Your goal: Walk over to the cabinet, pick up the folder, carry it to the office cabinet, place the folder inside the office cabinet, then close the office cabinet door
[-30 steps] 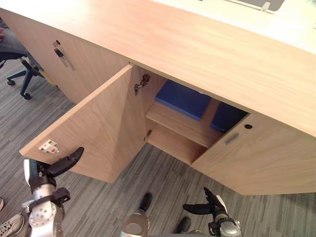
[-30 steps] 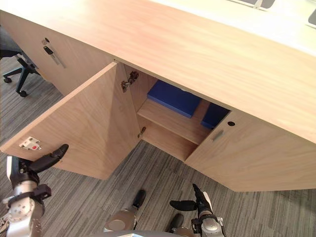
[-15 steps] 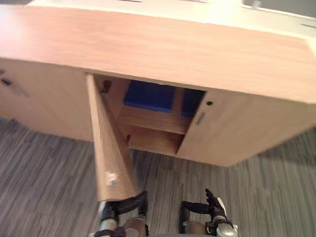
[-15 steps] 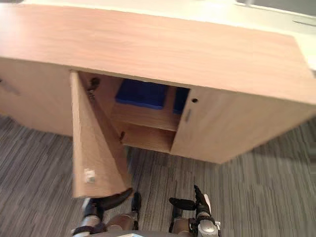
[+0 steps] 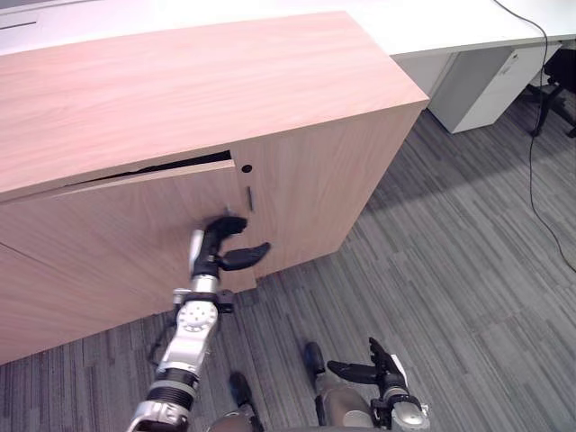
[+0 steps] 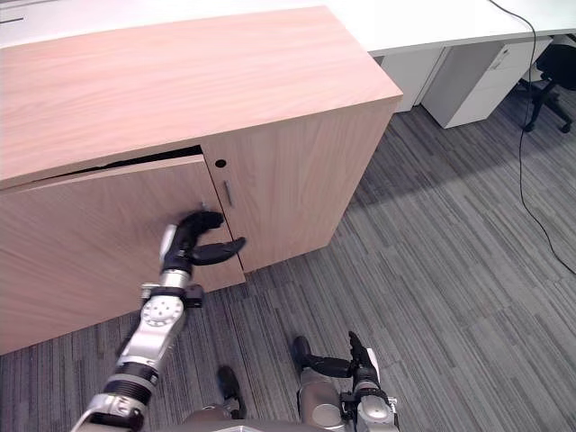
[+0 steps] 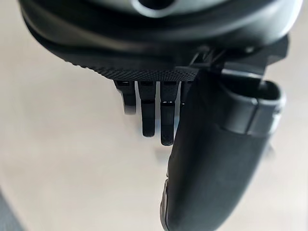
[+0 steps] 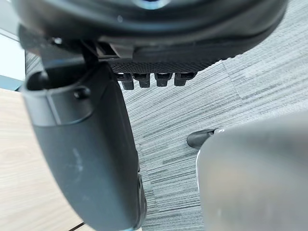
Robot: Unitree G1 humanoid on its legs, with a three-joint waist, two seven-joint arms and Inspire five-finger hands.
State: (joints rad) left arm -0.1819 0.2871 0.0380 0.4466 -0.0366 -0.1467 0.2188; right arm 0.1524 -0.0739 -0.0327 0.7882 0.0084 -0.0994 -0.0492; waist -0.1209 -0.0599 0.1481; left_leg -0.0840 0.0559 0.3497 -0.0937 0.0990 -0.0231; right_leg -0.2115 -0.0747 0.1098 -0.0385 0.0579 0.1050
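Office cabinet door [image 5: 126, 238] nearly shut; thin dark gap [image 5: 187, 161] runs along its top edge. Folder out of sight, judged to be behind door. Your left hand [image 5: 216, 249] rests on door near its free edge, fingers loosely extended, thumb out, holding nothing. Push squarely, gently, until gap disappears. Right hand [image 5: 376, 370] hangs relaxed and empty, low, well in front of door.

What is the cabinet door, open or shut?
Almost shut: a thin dark gap shows along the door top, left hand against it.
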